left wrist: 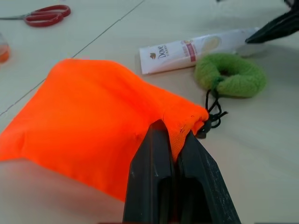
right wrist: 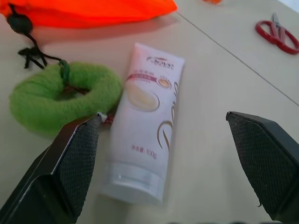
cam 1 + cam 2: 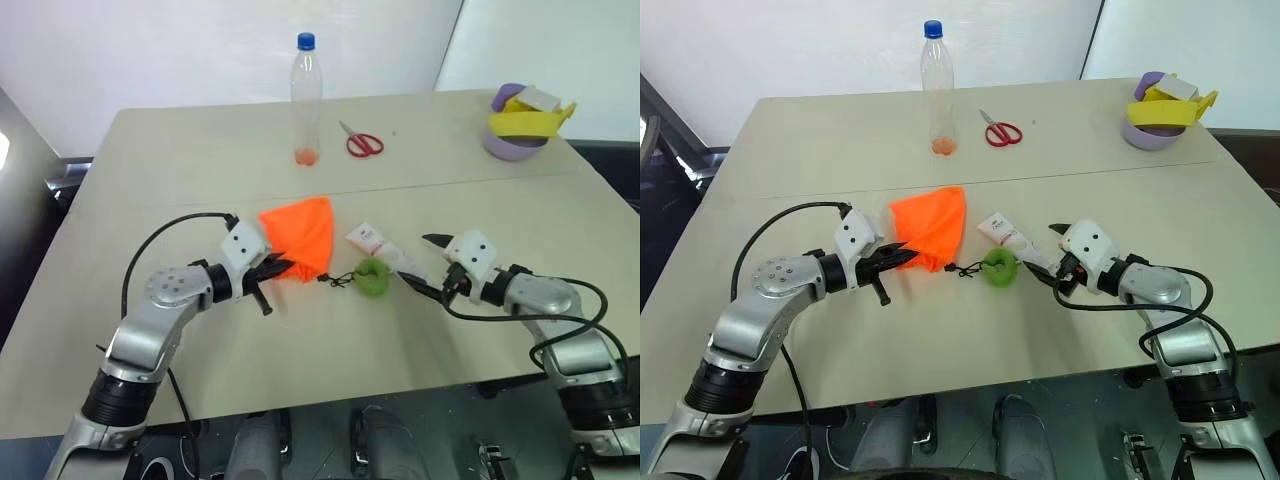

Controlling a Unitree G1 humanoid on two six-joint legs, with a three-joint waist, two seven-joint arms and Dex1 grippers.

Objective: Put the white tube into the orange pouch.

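white tube [image 2: 145, 126]: flat, reddish label | left hand [image 1: 174, 154] grips orange pouch [image 1: 93, 126] | right hand [image 2: 163, 154] open

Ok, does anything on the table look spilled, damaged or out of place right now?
Nothing stands out. The white tube lies flat and intact beside the green ring. The clear bottle stands upright, and the orange pouch is pinched at its mouth by the left pincer.

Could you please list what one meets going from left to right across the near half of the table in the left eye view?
left gripper → orange pouch → green ring → white tube → right gripper
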